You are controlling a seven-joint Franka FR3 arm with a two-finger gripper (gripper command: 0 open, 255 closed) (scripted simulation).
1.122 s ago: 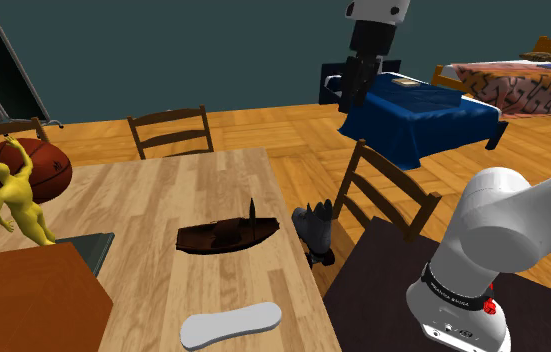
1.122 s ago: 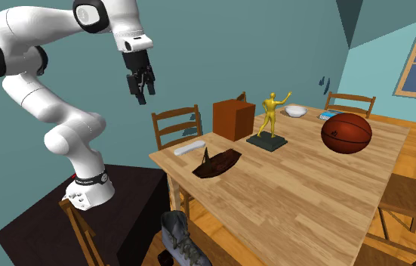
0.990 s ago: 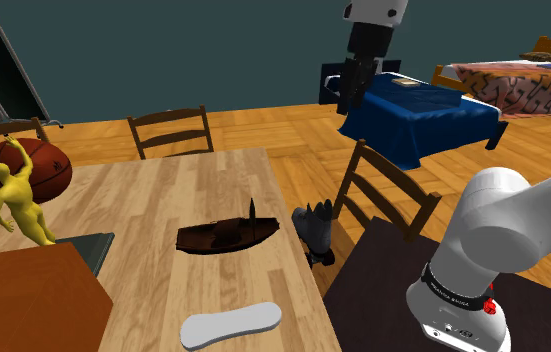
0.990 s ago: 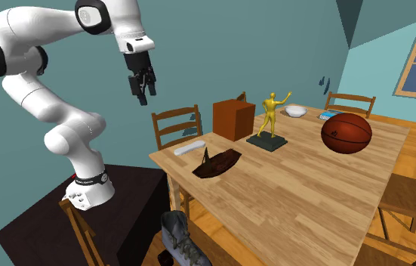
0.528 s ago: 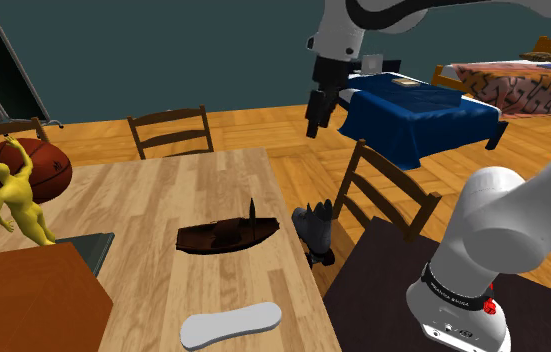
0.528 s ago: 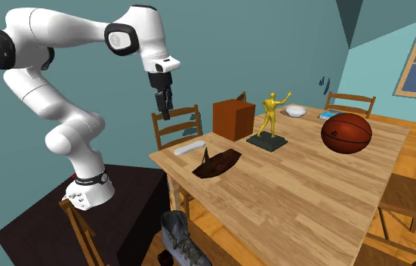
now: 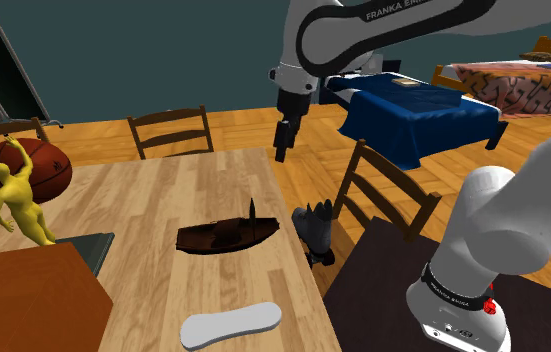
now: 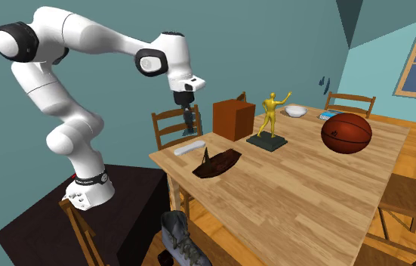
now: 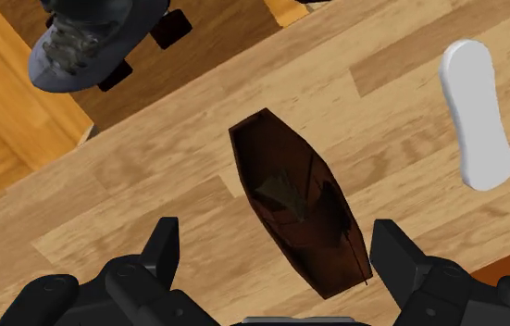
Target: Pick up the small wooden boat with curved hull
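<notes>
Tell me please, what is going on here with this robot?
A white robot arm holds its end effector high over the wooden table, pointing down at a dark brown boat. The fingers are open and touch nothing. The boat lies on the table untouched, near a flat white piece, so the pickup is not yet done. A yellow figurine and a brown ball stand further along the table.

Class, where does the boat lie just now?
In the shoulder view, the boat lies near the right edge of the table, just beyond the white pad; the skate stands on a chair seat to its right.
</notes>
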